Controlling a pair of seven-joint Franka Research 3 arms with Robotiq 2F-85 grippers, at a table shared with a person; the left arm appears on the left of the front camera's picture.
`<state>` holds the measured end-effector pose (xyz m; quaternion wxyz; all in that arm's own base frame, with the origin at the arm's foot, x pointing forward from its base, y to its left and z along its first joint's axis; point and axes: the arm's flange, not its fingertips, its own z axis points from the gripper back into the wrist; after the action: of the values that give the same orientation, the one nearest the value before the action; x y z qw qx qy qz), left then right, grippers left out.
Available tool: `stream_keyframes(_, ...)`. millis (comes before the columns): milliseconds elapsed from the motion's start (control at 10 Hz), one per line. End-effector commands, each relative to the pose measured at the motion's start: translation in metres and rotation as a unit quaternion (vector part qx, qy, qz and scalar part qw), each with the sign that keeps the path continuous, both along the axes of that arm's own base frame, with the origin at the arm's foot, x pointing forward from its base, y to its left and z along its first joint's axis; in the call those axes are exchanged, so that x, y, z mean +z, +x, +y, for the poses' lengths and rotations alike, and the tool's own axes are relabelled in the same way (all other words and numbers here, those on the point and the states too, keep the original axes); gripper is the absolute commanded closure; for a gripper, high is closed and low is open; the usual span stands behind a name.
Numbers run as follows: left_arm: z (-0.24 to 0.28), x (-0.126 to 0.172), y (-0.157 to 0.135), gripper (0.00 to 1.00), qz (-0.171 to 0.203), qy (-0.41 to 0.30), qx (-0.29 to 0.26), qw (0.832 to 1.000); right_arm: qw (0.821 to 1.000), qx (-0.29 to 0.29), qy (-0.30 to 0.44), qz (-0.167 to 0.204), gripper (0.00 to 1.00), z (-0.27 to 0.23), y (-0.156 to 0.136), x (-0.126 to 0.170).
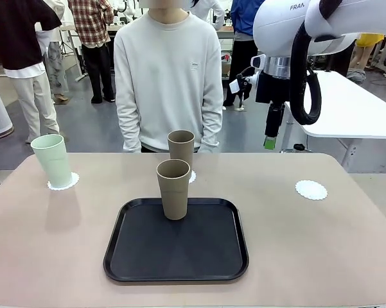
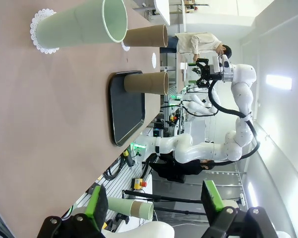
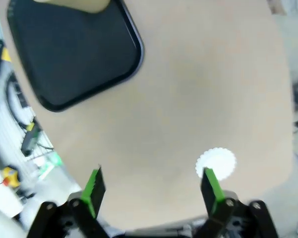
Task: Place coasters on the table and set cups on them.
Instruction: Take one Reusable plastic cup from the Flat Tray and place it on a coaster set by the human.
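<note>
Tray [image 1: 180, 250] centre, cup [image 1: 173, 189] on far part; 2nd cup [image 1: 181, 149] on mid coaster [image 1: 192, 177] behind tray; 3rd cup [image 1: 52, 160] on left coaster [image 1: 73, 181]; right coaster [image 1: 311, 189] alone.

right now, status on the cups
Left tool open, right tool open. Mint cup, far brown cup on coasters. Near brown cup on tray; right coaster bare.

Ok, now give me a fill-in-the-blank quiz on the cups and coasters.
1. The mint cup stands on a white lacy ____.
2. The near brown cup stands on the black ____.
3. The right coaster holds ____ cup.
4. The right gripper is ____.
Missing words: coaster, tray, no, open.
</note>
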<state>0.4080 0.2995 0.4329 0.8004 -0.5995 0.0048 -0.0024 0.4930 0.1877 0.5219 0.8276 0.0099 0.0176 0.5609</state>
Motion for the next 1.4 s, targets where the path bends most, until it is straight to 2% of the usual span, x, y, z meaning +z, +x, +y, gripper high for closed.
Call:
stream_keyframes(0,0.0,0.003,-0.001,0.0,0.004,0.0,0.0,1.0,0.978,0.051,0.169,-0.116,0.0,-0.012,0.007,0.003)
stream_keyframes(100,0.0,0.003,-0.001,0.0,0.004,0.0,0.0,1.0,0.933,0.137,0.3,-0.145,0.0,-0.012,0.005,-0.006)
stream_keyframes(200,0.0,0.003,-0.001,0.0,0.004,0.0,0.0,1.0,0.882,0.19,0.389,-0.184,0.0,-0.013,0.003,-0.02)
stream_keyframes(400,0.0,0.003,-0.001,0.0,0.004,0.0,0.0,1.0,0.811,0.238,0.476,-0.244,0.0,-0.025,0.004,-0.053)
stream_keyframes(500,0.0,0.003,-0.001,0.0,0.004,0.0,0.0,1.0,0.783,0.241,0.526,-0.228,0.0,-0.03,0.005,-0.072)
stream_keyframes(600,0.0,0.003,-0.001,0.0,0.004,0.0,0.0,1.0,0.745,0.264,0.588,-0.173,0.0,-0.033,0.003,-0.085)
stream_keyframes(800,0.0,0.003,-0.001,0.0,0.004,0.0,0.0,1.0,0.719,0.265,0.624,-0.156,0.0,-0.039,0.001,-0.102)
stream_keyframes(1300,0.0,0.003,-0.001,0.0,0.004,0.0,0.0,1.0,0.713,0.239,0.65,-0.108,0.0,-0.048,-0.001,-0.158)
